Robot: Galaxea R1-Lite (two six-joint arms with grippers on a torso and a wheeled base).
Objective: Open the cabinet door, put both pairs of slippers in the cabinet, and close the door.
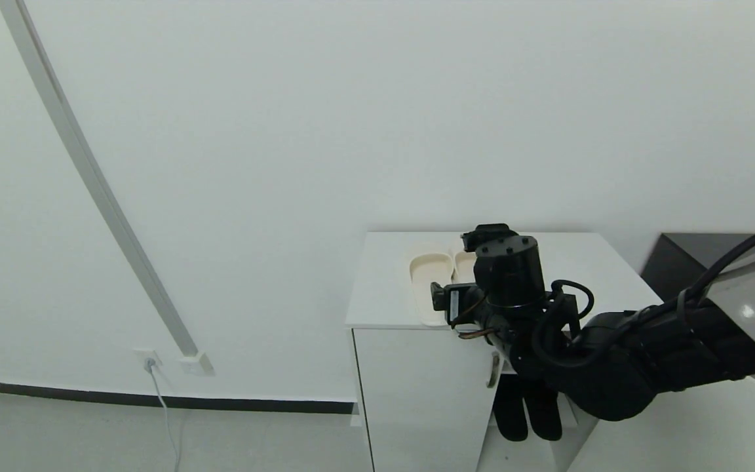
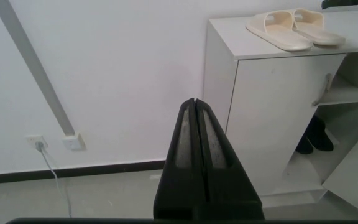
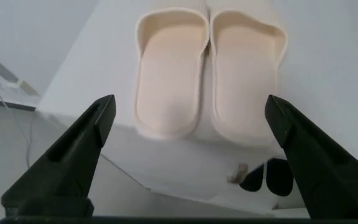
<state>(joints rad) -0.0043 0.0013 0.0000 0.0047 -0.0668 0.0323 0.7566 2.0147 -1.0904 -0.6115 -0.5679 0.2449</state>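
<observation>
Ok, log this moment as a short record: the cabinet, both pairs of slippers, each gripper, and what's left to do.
cabinet: white, one side open, the other shut
cream slippers: side by side on the cabinet top, near its front edge
black slippers: inside the cabinet, low in the open side
right gripper: open, above the cream slippers, not touching them
left gripper: shut, empty, off to the side of the cabinet
left to do: cream pair in, cabinet closed

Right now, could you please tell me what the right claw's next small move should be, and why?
Probably lower the open right claw onto the cream slippers and close on them: it hovers above the pair on the cabinet top, while the black slippers already lie inside.
</observation>
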